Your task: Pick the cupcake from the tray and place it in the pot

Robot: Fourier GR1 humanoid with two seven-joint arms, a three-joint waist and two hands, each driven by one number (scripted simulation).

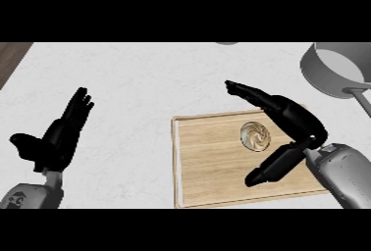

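— So, which step is this?

— The reach, I'd say, just short of the grasp. The cupcake (255, 136) sits on the wooden tray (210, 171), toward its far right part, and shows from above as a pale swirl in a round case. Nothing has hold of it.

— And the right hand?

— The right hand (296, 119) hangs over the tray. Its fingers (246, 92) stretch out past the tray's far edge and its thumb (274, 166) is spread wide on the near side. The cupcake shows in the gap between them, so the hand is spread apart and grips nothing. Whether it touches the cupcake, I can't tell from this steep angle.

— The other one?

— The left hand (62, 132) rests at the view's left over the white counter (145, 83), fingers straight and up, well apart from the tray.

— Where does the cupcake go?

— Into the grey pot (319, 73), which stands beyond the tray's far right corner with its handle pointing back toward the robot.

— What does the next move call for, then?

— As I judge it, the fingers and thumb need to come in around the cupcake's sides rather than down onto its top. Then it has to be lifted clear of the tray's raised edge and carried right and away to the pot's mouth. The trip is short, and the pot's rim is the thing to clear.
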